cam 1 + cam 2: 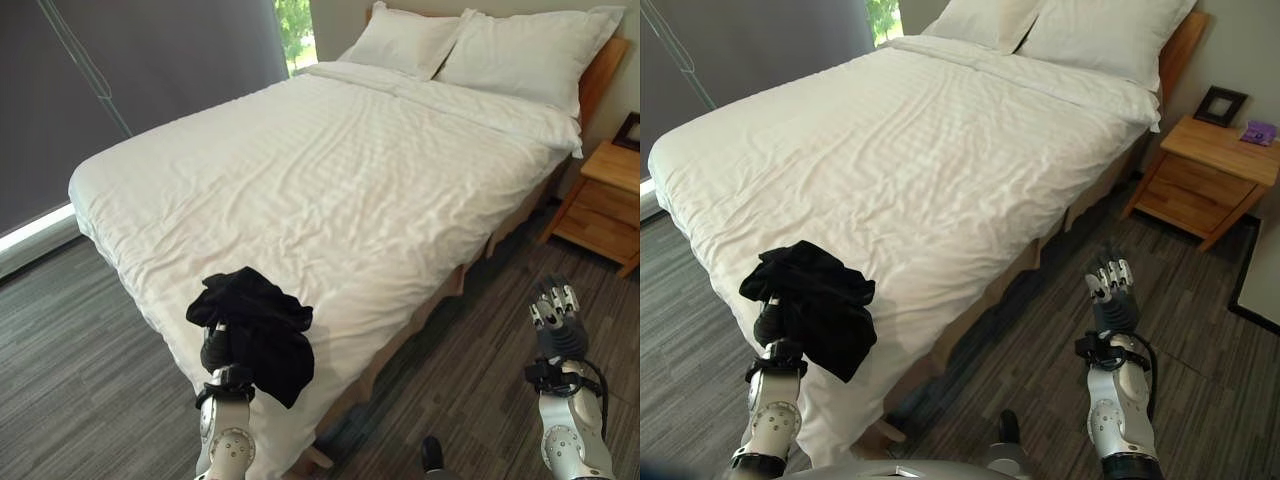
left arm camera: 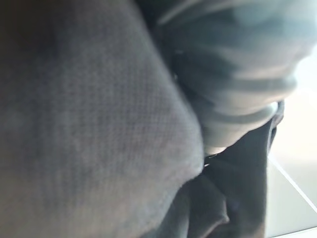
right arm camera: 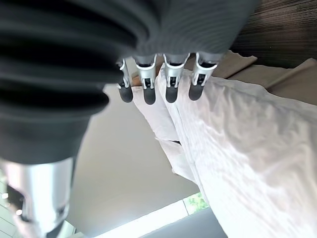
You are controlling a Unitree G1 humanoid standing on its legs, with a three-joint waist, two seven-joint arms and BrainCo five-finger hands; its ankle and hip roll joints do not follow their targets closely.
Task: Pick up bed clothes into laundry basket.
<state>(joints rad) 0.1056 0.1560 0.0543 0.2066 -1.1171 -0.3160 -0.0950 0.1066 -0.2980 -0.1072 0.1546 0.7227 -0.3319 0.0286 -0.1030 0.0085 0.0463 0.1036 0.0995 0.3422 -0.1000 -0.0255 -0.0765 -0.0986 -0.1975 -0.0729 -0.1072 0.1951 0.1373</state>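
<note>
Nearest on the left, the left hand (image 1: 215,350) is raised over the near corner of the bed (image 1: 330,190), and a black garment (image 1: 255,325) is bunched over it: a crumpled, matte dark cloth, heaped in folds on top of the hand, with a longer flap hanging down on its right side below the wrist. The cloth covers much of the fingers, which are clamped on it; the left wrist view shows dark knit fabric (image 2: 99,129) pressed right against the camera. The garment is lifted off the mattress, held above the bed's near edge. On the right, well apart from the bed, the right hand (image 1: 555,315) is up over the grey plank floor (image 1: 90,380), its fingers (image 3: 148,84) straight, side by side and holding nothing. Beyond the hands the bed stretches away under a white, lightly wrinkled duvet with a faint stripe weave. At its far end lie 2 white pillows (image 1: 470,45) against a wooden headboard. To the far right stands a wooden nightstand (image 1: 1205,175) with a dark picture frame (image 1: 1220,104) on it. On the far left hangs a grey curtain (image 1: 130,70).
</note>
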